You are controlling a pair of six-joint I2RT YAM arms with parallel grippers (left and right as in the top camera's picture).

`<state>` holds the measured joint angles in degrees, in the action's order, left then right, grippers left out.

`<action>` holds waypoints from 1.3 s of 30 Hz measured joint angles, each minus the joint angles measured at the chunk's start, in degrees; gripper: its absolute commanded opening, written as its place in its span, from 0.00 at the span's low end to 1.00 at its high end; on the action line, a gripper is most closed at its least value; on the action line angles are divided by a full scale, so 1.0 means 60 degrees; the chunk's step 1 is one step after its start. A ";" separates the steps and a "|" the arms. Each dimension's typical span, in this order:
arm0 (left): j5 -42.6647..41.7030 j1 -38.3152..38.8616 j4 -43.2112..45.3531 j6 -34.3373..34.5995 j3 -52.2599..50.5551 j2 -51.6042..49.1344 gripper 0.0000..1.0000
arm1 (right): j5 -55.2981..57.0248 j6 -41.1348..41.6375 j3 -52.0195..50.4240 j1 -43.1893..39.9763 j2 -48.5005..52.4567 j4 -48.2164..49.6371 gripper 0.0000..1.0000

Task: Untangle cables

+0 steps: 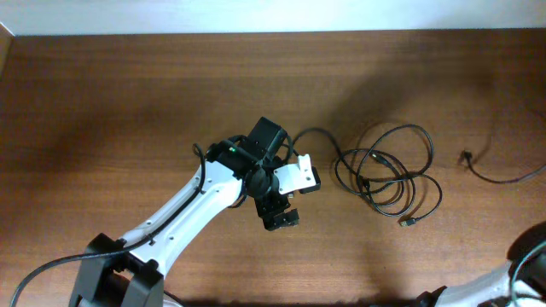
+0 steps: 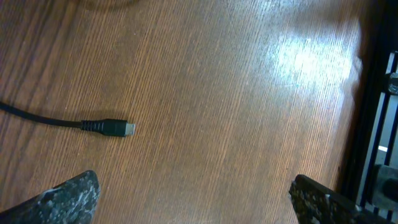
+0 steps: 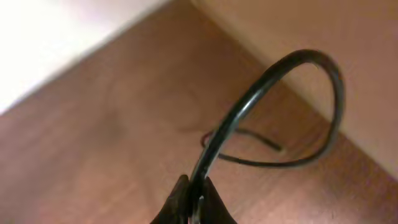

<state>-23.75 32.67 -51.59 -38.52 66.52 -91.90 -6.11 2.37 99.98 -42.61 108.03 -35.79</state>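
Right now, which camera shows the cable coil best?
Overhead. The whole coil lies in frame, its loops and one plug end clear. Left wrist shows only a single plug, no loops. Right wrist shows one cord pinched in the right gripper, close and blurred, no coil.

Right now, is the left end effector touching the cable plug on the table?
Apart. The left wrist view shows bare table between the plug and the nearer fingertip of the open left end effector.
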 measured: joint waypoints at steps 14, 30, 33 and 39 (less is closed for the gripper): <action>0.0000 0.0000 0.0095 0.0000 0.0000 0.0004 0.99 | -0.0637 0.2197 0.0000 -0.2794 0.1501 0.0076 0.99; -0.0047 0.0000 -0.0066 0.0000 0.0004 0.0000 0.99 | -0.1158 -0.0685 0.0062 0.4528 0.1548 -0.4732 0.99; -0.0055 0.0000 -0.0211 0.0000 0.0004 0.0000 0.99 | -0.0958 -0.2055 0.0051 0.4736 0.0933 -0.5708 0.99; -0.0066 0.0000 -0.0208 0.0000 0.0000 0.0004 0.99 | -0.1228 -0.0073 -0.1224 0.5136 0.0474 -0.4918 0.99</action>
<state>-24.14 32.67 -52.84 -38.52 66.52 -91.88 -13.47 1.93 92.64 -11.79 110.87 -65.30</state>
